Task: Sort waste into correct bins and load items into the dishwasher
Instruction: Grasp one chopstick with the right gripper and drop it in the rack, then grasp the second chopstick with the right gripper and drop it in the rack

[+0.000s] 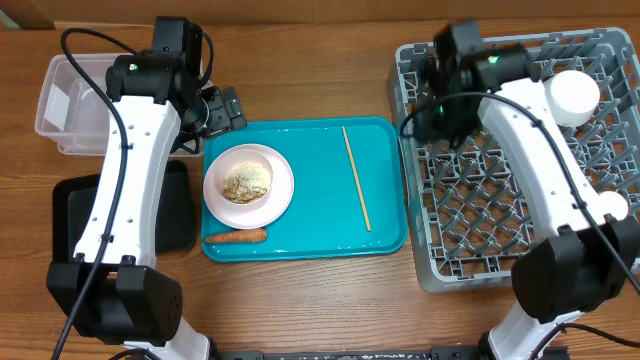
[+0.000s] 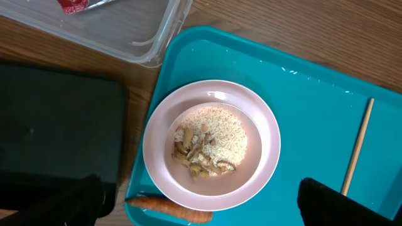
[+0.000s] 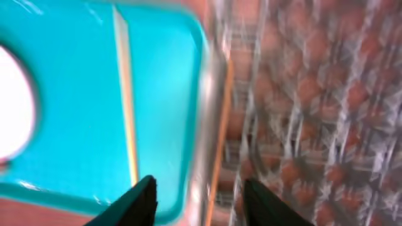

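Overhead faces straight down on the table — both wrist cameras hang closer, sharing the teal tray and chopstick.

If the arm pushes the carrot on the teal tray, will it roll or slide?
The carrot looks round and tapered, so it would probably roll in a curve. It seems stiff, not floppy. The tray looks glossy, so it may also slide.
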